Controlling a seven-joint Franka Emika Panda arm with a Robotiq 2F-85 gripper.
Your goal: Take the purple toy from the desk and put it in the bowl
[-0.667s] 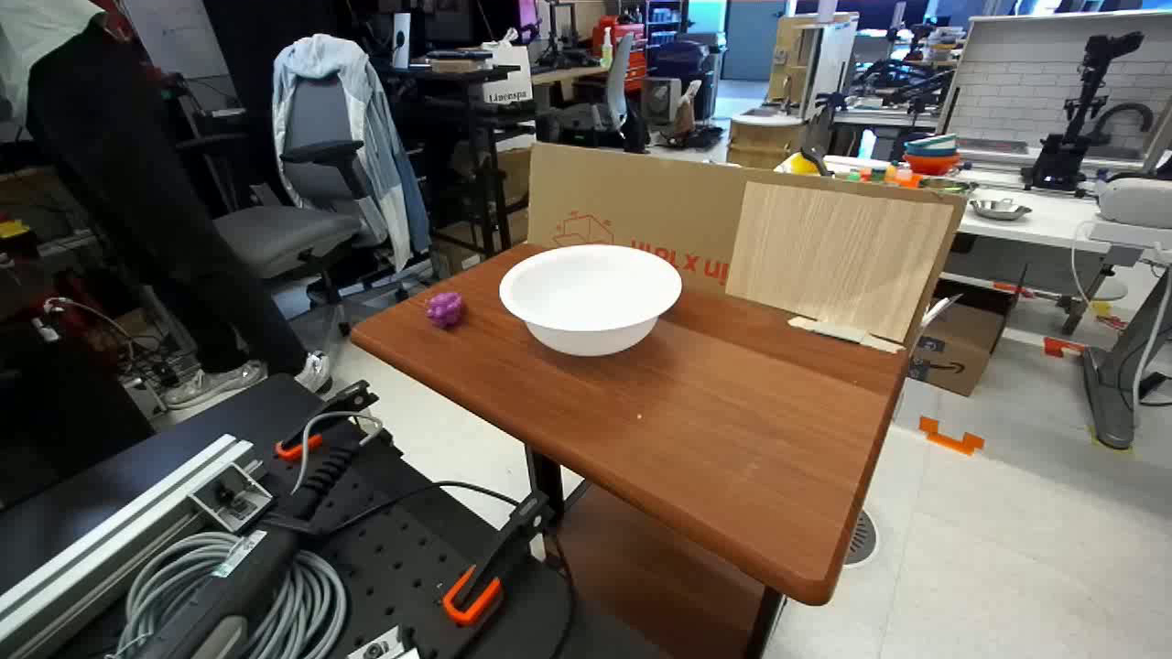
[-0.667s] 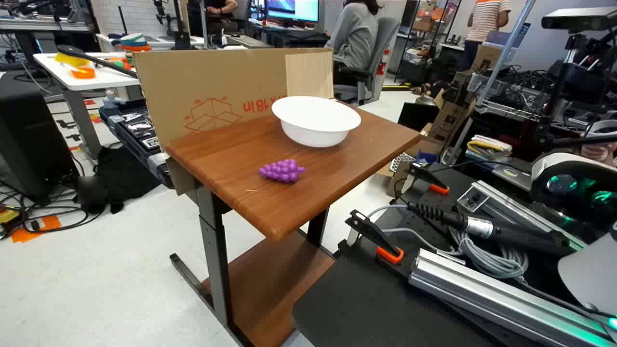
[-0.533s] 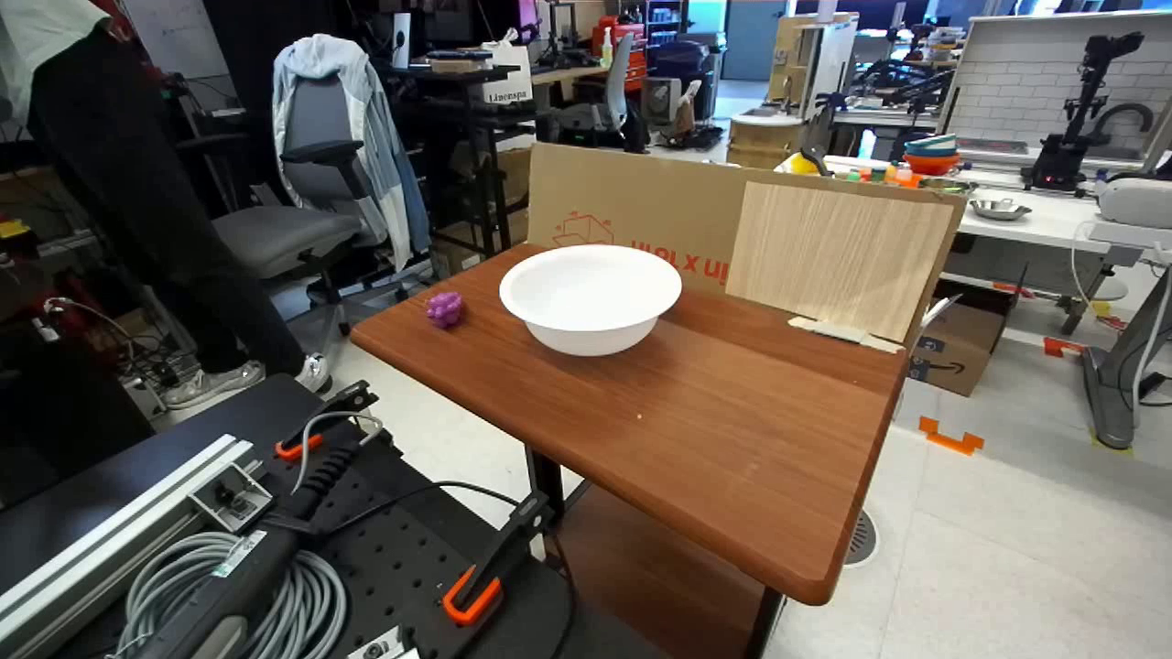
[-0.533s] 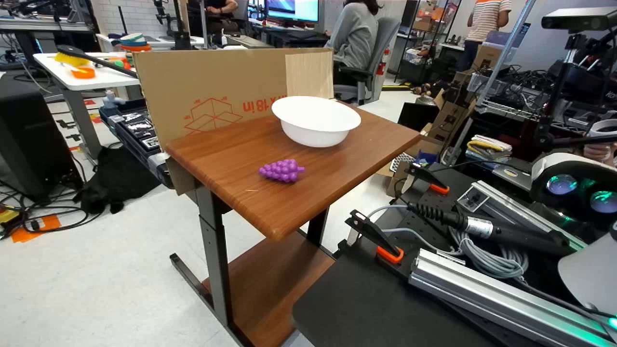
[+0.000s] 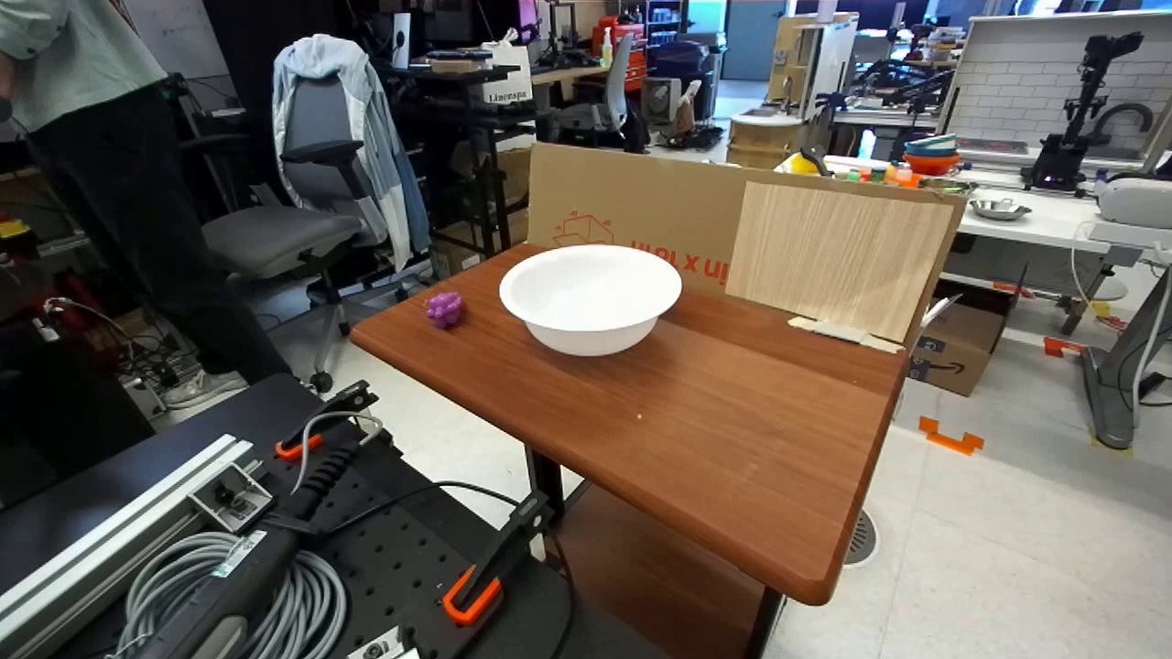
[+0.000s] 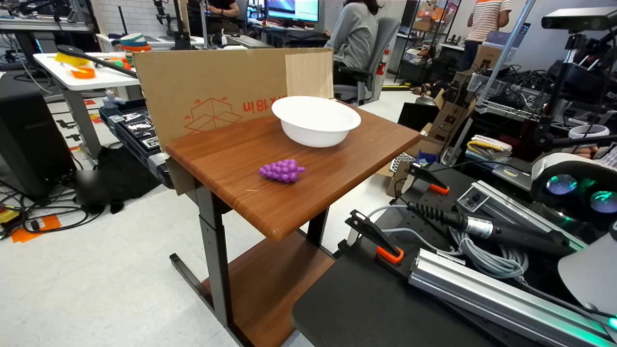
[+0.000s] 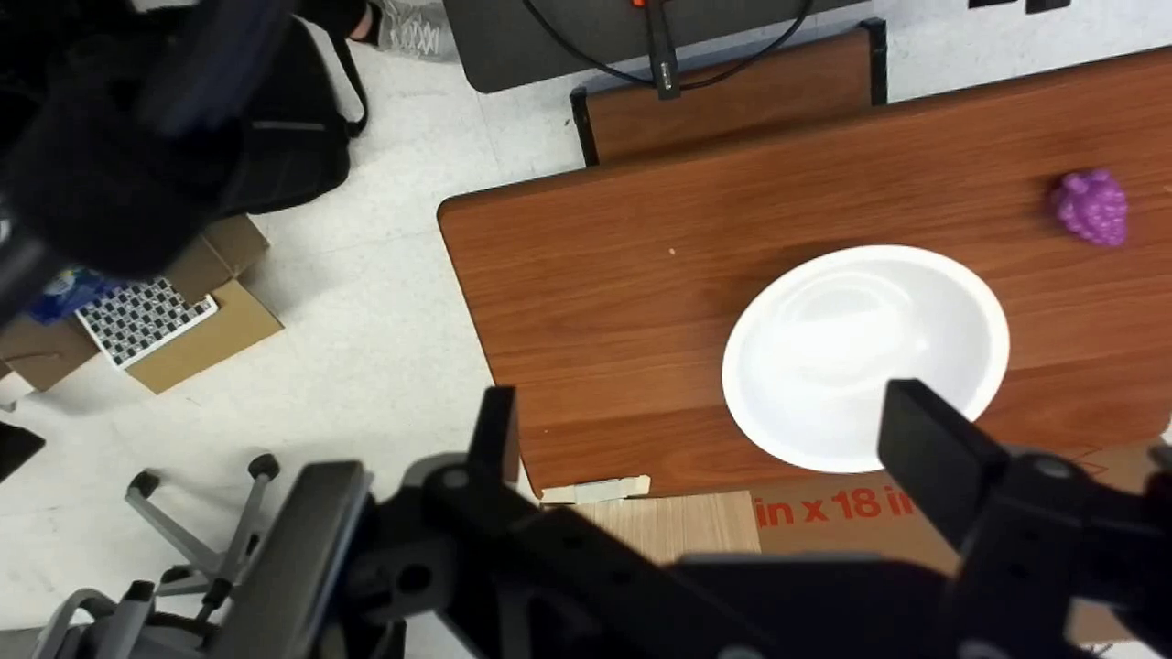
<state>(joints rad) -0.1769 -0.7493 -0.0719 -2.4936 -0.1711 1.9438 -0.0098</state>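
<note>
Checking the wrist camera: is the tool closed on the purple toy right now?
No, in the wrist view the tool stands open, and the purple toy lies on the desk, apart from the bowl.

A white bowl (image 5: 591, 340) sits upright on a reddish-brown desk (image 5: 723, 430). A knobby purple toy (image 6: 282, 171) lies near the bowl, and a pale strip (image 7: 597, 490) on the bowl's opposite side.

Lab: coiled cable (image 5: 316, 581), clamps (image 5: 499, 556)

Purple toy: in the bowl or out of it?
Out: the wrist view shows the purple toy lying on the desk, apart from the bowl, with a visible gap between them.
</note>
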